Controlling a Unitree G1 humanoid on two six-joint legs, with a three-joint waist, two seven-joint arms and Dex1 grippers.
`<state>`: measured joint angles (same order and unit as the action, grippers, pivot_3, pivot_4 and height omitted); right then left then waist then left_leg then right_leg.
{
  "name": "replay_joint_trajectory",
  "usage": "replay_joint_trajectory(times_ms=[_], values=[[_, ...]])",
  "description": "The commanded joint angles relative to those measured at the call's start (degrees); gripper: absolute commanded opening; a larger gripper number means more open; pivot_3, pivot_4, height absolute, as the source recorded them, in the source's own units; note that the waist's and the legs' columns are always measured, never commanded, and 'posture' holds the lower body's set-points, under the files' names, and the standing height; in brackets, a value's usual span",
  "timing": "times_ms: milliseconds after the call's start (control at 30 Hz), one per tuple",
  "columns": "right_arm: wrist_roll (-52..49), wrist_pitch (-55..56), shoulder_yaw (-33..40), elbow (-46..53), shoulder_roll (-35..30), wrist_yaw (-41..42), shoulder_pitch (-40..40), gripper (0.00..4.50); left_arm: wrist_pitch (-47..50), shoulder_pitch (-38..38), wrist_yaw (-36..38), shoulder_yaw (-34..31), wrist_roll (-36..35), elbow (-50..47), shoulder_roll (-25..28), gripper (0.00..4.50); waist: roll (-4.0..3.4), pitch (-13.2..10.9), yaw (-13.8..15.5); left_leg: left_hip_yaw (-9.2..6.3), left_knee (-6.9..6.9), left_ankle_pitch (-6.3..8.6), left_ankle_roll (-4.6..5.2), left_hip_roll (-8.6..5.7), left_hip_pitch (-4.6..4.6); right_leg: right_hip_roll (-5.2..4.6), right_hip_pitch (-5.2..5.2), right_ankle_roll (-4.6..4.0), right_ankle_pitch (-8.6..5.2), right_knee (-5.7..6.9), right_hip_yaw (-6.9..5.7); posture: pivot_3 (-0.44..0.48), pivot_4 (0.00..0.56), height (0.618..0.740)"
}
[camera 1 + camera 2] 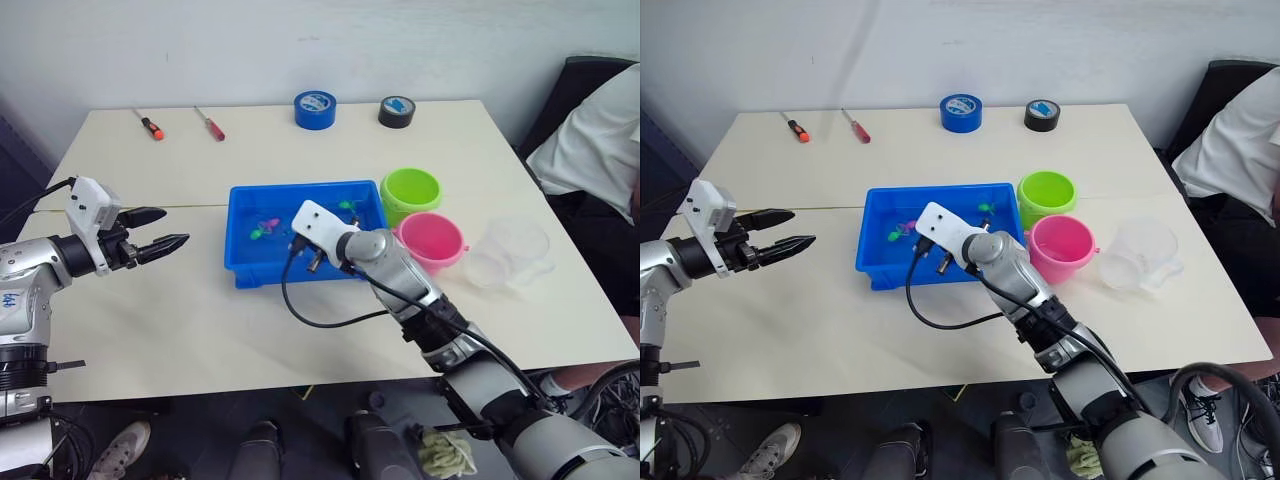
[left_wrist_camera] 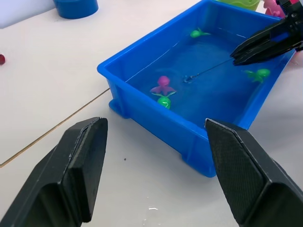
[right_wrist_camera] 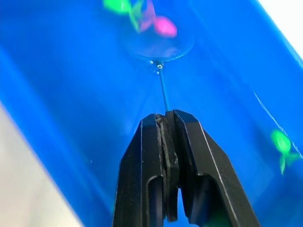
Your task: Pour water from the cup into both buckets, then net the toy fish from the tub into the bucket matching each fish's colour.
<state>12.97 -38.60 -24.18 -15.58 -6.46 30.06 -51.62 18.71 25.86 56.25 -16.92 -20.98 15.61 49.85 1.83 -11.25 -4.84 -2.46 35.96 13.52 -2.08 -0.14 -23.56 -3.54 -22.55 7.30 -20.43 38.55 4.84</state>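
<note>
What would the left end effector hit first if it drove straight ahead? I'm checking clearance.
Probably the near wall of the blue tub. The open left end effector points at it across bare table; depth is uncertain.

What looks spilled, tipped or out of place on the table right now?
Nothing stands out. The blue tub sits flat, with the green bucket and pink bucket upright beside it and the clear measuring cup upright past them. No puddles show on the table. The right end effector holds the net in the tub.

Two red-handled screwdrivers (image 1: 151, 126) (image 1: 210, 124) at the table's (image 1: 150, 320) far edge; blue tape roll (image 1: 315, 109); black tape roll (image 1: 397, 111); a seated person (image 1: 595, 140) alongside.
</note>
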Motion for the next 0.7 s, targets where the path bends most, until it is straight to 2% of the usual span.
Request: replay_joint_trajectory(times_ms=[33, 300, 433, 700], values=[[-0.95, 1.70, 3.31, 1.12, 0.36, -1.61, -2.59, 0.00, -0.05, -0.25, -0.31, -1.74, -1.04, -2.44, 1.04, 3.58, 0.00, 0.00, 0.02, 0.00, 0.00, 0.00, 0.00, -0.01, 0.00, -0.02, 0.00, 0.00, 0.00, -0.01, 0.00, 0.000, 0.150, 0.734], [-1.88, -0.25, 4.59, 5.40, -1.69, -0.25, -3.00, 0.00, -0.22, 0.45, -0.10, -1.25, -1.06, -2.05, 0.65, 3.58, 0.00, 0.00, 0.04, -0.02, -0.02, 0.00, 0.00, -0.02, -0.03, -0.04, -0.01, 0.00, 0.00, -0.03, -0.02, 0.000, 0.150, 0.734], [-6.11, -7.38, 7.60, 11.77, -2.29, 2.17, -0.79, 0.00, 0.19, 0.66, 0.80, -0.83, -1.51, -2.36, 0.60, 3.58, 0.00, 0.00, 0.01, -0.02, -0.06, 0.00, 0.00, -0.01, -0.03, -0.03, -0.03, 0.00, 0.00, -0.05, 0.00, 0.000, 0.150, 0.734], [-12.37, -16.63, 11.52, 22.23, -7.45, 5.87, 3.07, 0.00, 2.12, 2.41, 3.87, 0.88, -3.02, -3.48, 0.38, 3.58, 0.00, 0.00, 0.24, -0.06, -0.12, 0.00, 0.00, -0.04, -0.10, -0.09, 0.00, 0.00, 0.00, -0.26, -0.04, 0.000, 0.150, 0.734]])
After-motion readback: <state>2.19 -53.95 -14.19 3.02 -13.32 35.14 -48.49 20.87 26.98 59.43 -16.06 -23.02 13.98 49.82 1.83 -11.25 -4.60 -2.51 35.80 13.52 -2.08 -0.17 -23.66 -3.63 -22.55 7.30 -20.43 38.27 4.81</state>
